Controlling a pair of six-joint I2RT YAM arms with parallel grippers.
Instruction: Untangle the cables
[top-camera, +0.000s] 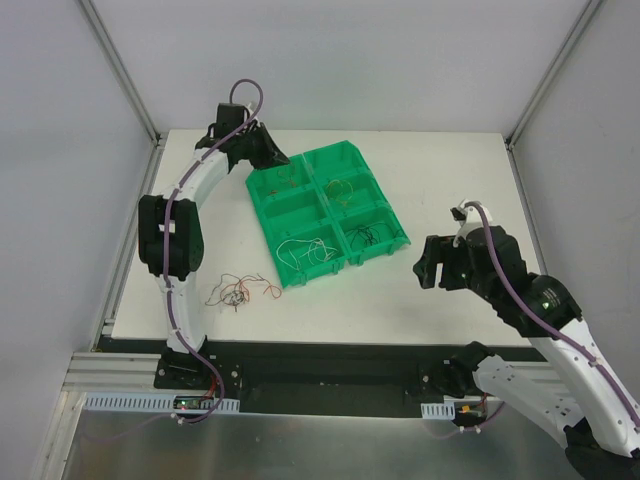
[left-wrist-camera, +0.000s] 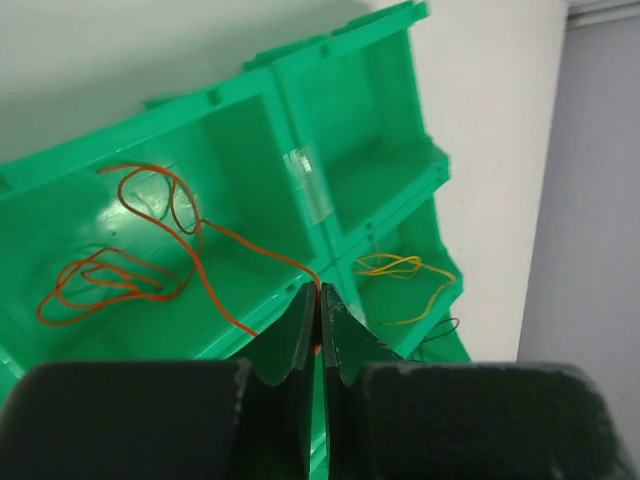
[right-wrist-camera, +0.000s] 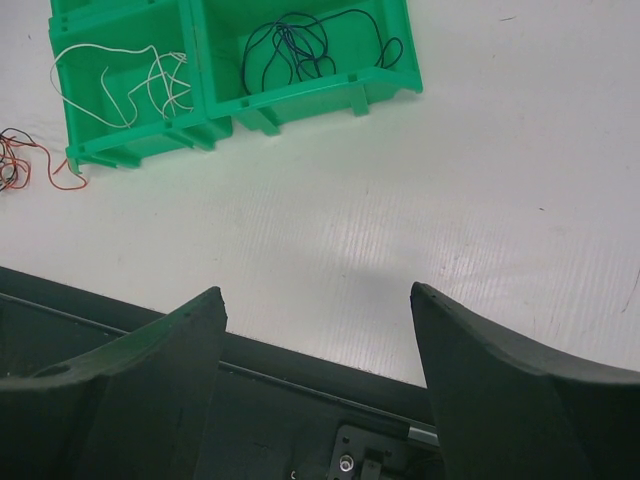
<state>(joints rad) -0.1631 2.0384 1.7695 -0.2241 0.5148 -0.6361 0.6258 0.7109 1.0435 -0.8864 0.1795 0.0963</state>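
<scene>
A green tray (top-camera: 300, 277) with six compartments lies on the white table. My left gripper (top-camera: 275, 158) is over its far left corner. In the left wrist view it (left-wrist-camera: 320, 292) is shut on a thin orange wire (left-wrist-camera: 205, 275) that runs into a compartment holding more orange wire (left-wrist-camera: 100, 278). Yellowish wires (left-wrist-camera: 400, 268) lie in the middle right compartment. White wires (right-wrist-camera: 130, 75) and black wires (right-wrist-camera: 300, 45) lie in the two near compartments. A small tangle of red, orange and black wires (top-camera: 240, 290) lies on the table left of the tray. My right gripper (right-wrist-camera: 315, 292) is open and empty.
The right gripper (top-camera: 425, 268) hovers right of the tray, above the table near its front edge (right-wrist-camera: 300, 375). The tangle shows at the left edge of the right wrist view (right-wrist-camera: 20, 160). Grey walls enclose the table.
</scene>
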